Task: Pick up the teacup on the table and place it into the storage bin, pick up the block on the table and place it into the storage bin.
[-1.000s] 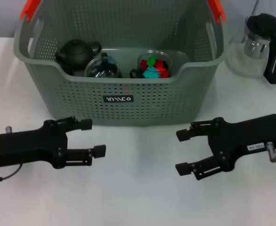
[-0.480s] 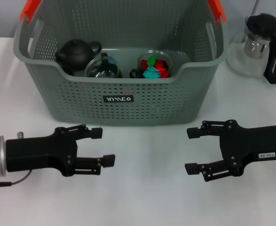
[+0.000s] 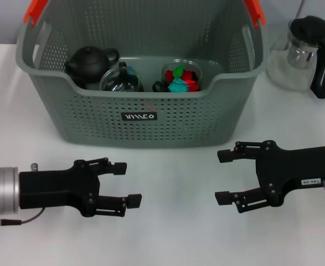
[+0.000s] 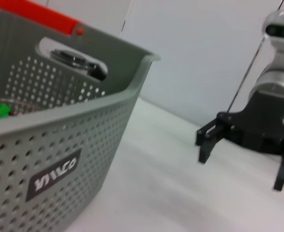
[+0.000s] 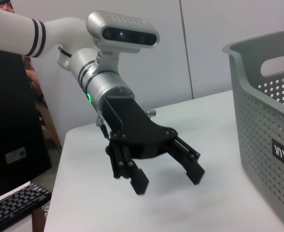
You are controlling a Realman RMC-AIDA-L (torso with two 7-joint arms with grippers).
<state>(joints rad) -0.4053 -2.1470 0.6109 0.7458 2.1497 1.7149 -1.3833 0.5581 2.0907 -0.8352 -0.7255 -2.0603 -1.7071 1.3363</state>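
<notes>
The storage bin [image 3: 140, 77] stands at the back of the white worktop [image 3: 168, 233]. Inside it lie a dark teapot [image 3: 90, 61], a glass teacup [image 3: 120, 79] and a cup with coloured blocks [image 3: 182, 76], so both placings look done. Beside the bin, at the right, a glass pitcher [image 3: 306, 55] remains outside. During the last second the left claw [image 3: 119, 184] has drawn back toward the front, its fingers wide and holding nothing. The right claw [image 3: 224, 175] has barely moved, wide and empty. I judge the left arm is retreating to rest.
</notes>
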